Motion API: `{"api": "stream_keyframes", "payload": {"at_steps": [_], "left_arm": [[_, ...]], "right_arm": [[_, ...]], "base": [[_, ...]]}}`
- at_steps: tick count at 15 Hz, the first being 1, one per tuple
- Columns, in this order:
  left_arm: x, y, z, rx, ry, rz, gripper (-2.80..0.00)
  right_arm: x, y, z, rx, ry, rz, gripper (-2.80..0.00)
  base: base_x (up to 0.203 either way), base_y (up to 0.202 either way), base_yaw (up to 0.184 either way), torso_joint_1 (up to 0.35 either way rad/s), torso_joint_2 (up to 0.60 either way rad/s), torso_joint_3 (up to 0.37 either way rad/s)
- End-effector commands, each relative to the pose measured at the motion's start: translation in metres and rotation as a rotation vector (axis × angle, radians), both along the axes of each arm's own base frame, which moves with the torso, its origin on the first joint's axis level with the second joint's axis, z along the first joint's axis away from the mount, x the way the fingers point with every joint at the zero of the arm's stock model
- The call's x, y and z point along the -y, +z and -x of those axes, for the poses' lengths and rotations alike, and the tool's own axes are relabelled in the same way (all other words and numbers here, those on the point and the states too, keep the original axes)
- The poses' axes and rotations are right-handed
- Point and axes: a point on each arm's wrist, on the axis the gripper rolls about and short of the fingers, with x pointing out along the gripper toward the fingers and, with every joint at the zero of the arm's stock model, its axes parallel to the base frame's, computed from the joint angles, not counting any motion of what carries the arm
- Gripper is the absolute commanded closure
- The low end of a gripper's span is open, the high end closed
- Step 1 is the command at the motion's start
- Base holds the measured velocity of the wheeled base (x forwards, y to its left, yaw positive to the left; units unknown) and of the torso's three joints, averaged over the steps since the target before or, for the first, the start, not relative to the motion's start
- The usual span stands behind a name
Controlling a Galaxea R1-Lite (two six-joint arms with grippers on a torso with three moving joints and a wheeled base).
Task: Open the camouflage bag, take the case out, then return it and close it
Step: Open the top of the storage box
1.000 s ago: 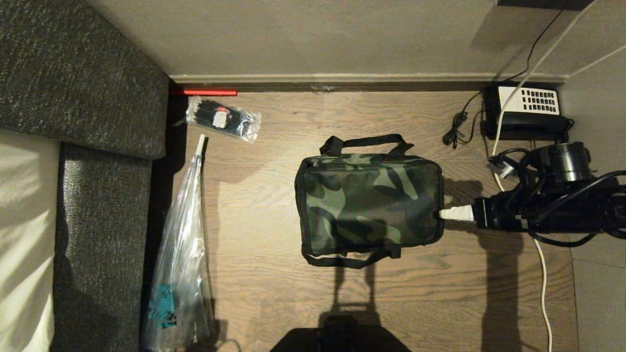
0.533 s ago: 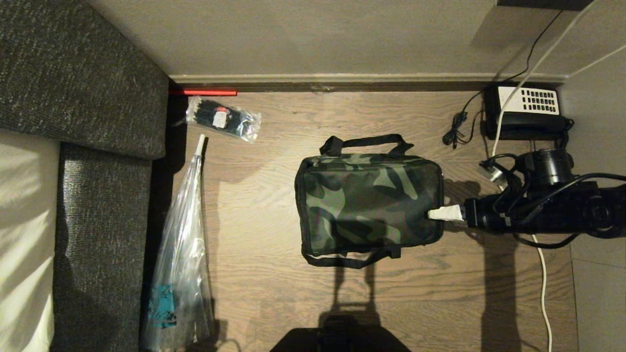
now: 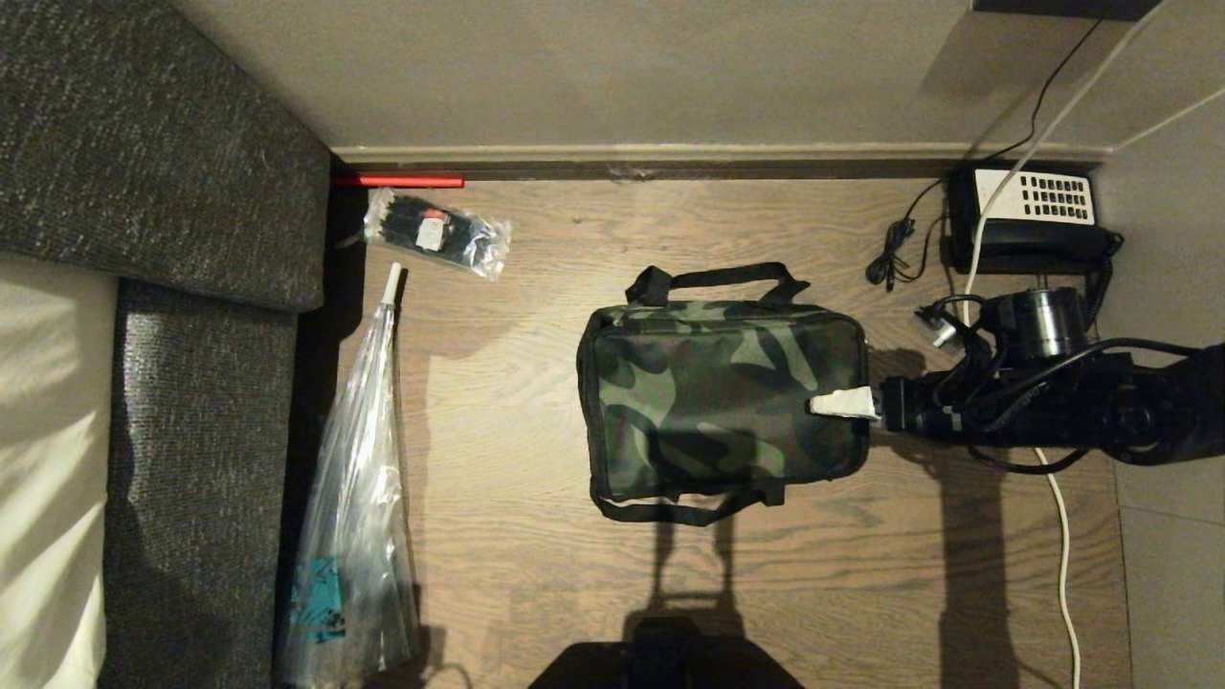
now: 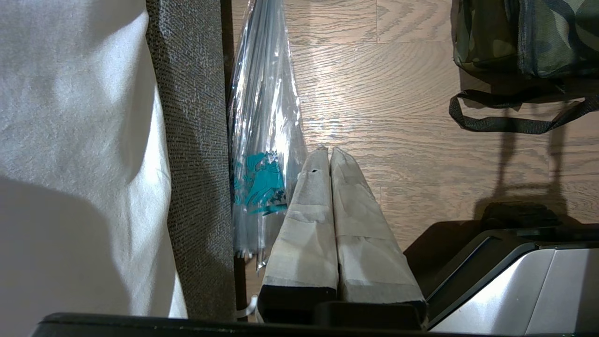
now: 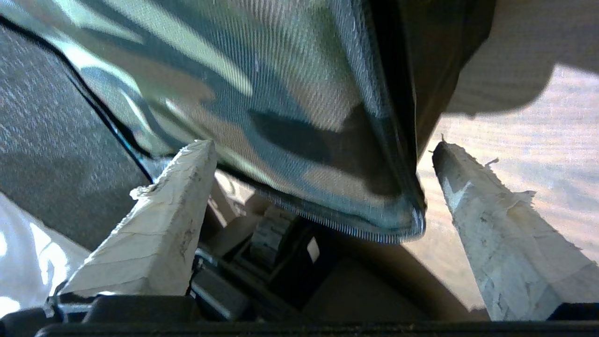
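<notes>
**Item: right gripper at bag's end**

On the wood floor (image 3: 536, 316), the camouflage bag (image 3: 718, 402) lies zipped. My right gripper (image 3: 842, 403) has advanced over its right end, fingers (image 5: 159, 220) now spread wide, holding nothing. Opening not yet begun.

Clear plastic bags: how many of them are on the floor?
1. A small clear plastic bag lies near the wall, by the sofa corner. A long clear plastic umbrella lies along the sofa's side.
</notes>
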Motion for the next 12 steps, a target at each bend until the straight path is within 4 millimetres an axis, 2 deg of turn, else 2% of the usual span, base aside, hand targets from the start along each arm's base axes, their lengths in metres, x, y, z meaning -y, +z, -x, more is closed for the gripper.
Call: {"api": "stream_keyframes", "payload": {"at_steps": [1, 12], "left_arm": [[0.0, 0.0, 0.0, -0.001, 0.0, 0.0, 0.0], [0.0, 0.0, 0.0, 0.0, 0.0, 0.0, 0.0]], "right_arm": [[-0.002, -0.007, -0.002, -0.021, 0.002, -0.005, -2.8], [-0.004, 0.036, 0.008, -0.015, 0.012, -0.04, -2.8]], "base": [[0.0, 0.0, 0.0, 0.0, 0.0, 0.0], [0.0, 0.0, 0.0, 0.0, 0.0, 0.0]]}}
